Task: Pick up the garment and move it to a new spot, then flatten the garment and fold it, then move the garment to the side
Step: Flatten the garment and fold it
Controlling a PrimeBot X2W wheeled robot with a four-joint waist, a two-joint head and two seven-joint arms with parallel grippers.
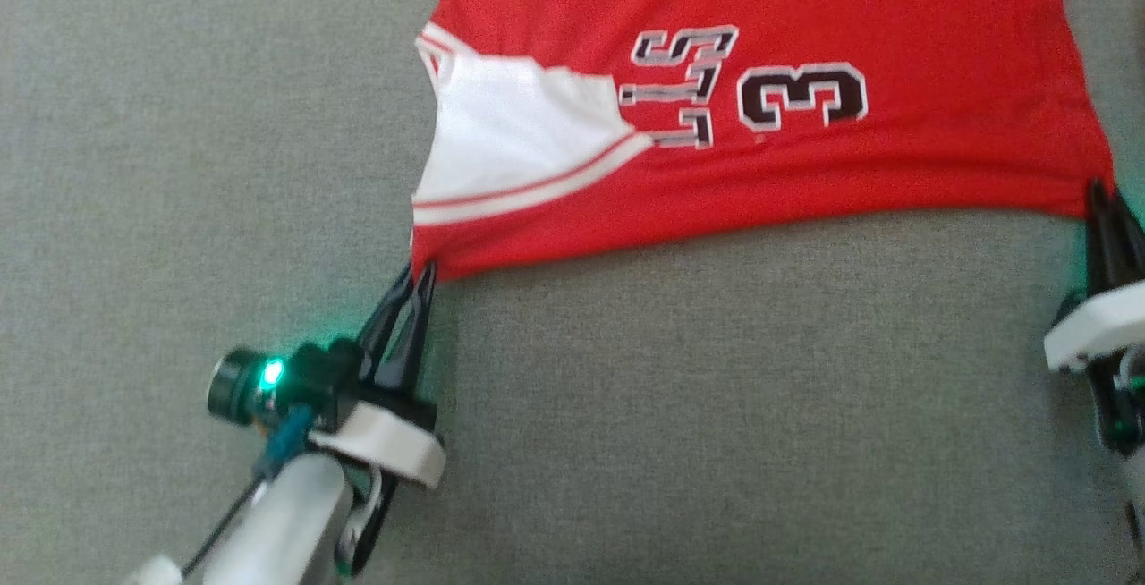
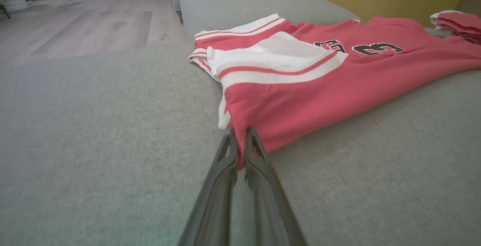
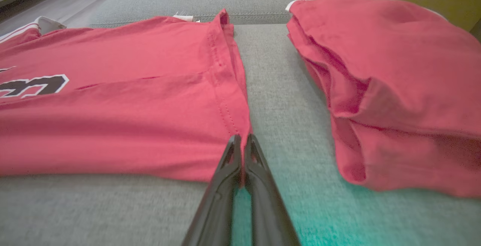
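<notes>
1. The jersey (image 1: 760, 147) lies spread on the grey sofa (image 1: 716, 406), number side up. Its neck end points to the robot's left and its hem to the right.
2. The left gripper (image 1: 420, 274) is pinched tight on the near corner at the shoulder end, with red cloth caught between its tips.
3. The right gripper (image 1: 1102, 196) is pinched on the near hem corner, its fingers closed on the stitched edge.
4. A second red pile (image 3: 394, 88) sits just beside the hem, apart from it, with a strip of bare sofa between.
5. Step in hand, as I judge it: the jersey looks mostly flat, with a slight ridge near the hem. The two-corner grip suits either a last smoothing tug or the start of the fold.
6. The next move likely calls for both arms to draw the near edge back towards the robot, keeping the jersey flat, then open and let go. The cloth should stay taut between them and the hem clear of the pile.
</notes>
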